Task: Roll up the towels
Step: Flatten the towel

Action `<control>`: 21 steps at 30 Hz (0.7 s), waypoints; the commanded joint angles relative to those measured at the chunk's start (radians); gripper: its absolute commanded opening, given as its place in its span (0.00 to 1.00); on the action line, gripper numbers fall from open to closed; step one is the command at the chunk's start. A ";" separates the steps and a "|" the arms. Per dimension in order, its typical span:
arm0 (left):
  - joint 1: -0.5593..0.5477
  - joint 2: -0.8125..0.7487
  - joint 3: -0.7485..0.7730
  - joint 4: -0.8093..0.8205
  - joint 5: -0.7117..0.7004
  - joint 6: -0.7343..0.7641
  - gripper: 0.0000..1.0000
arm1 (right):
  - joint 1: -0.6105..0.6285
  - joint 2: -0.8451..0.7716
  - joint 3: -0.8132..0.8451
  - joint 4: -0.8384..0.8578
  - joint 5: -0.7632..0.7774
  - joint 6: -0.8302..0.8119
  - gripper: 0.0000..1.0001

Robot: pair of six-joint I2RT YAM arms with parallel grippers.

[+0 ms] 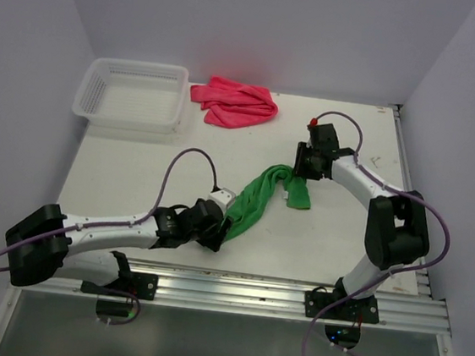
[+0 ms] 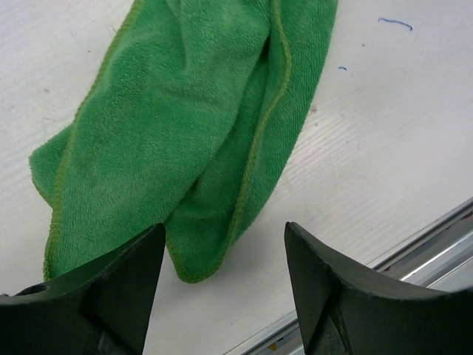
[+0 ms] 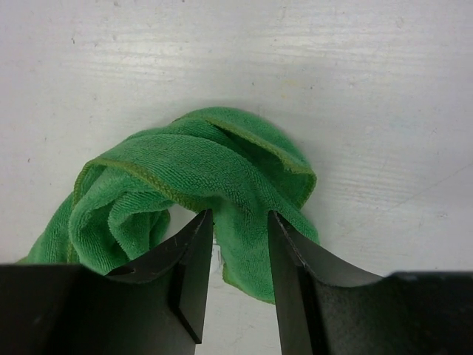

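The green towel point(image 1: 256, 201) lies bunched in a diagonal strip across the middle of the table. Its near end point(image 2: 170, 126) sits just ahead of my left gripper point(image 2: 225, 237), which is open wide, its left finger point(image 2: 111, 288) overlapping the towel's edge. My right gripper point(image 3: 239, 214) is open over the far end, where the green towel point(image 3: 199, 166) is folded into a loop and one flap runs between the fingertips. In the top view the left gripper point(image 1: 219, 227) and right gripper point(image 1: 303, 172) stand at opposite ends. The pink-red towel point(image 1: 233, 103) lies crumpled at the back.
A white mesh basket point(image 1: 134, 67) stands at the back left, next to the pink towel. The metal rail point(image 1: 234, 292) along the table's front edge runs close behind my left gripper. Walls enclose the table on three sides.
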 commanded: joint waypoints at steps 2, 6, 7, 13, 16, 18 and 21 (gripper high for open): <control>-0.052 0.022 0.010 -0.029 -0.089 -0.013 0.69 | -0.033 -0.003 0.039 -0.020 -0.025 -0.021 0.40; -0.095 0.043 0.010 -0.079 -0.174 -0.050 0.66 | -0.039 -0.004 0.029 -0.017 -0.034 -0.022 0.41; -0.106 0.045 0.014 -0.082 -0.184 -0.053 0.66 | -0.039 -0.003 0.021 -0.009 -0.037 -0.022 0.41; -0.129 0.088 0.025 -0.086 -0.201 -0.053 0.63 | -0.039 0.005 0.013 -0.004 -0.057 -0.022 0.43; -0.140 0.100 0.021 -0.071 -0.195 -0.052 0.58 | -0.039 0.000 0.013 -0.004 -0.059 -0.022 0.43; -0.146 0.109 0.022 -0.072 -0.203 -0.052 0.54 | -0.041 -0.001 0.012 -0.003 -0.060 -0.025 0.44; -0.149 0.119 0.024 -0.071 -0.212 -0.050 0.44 | -0.039 -0.001 0.009 -0.006 -0.063 -0.024 0.44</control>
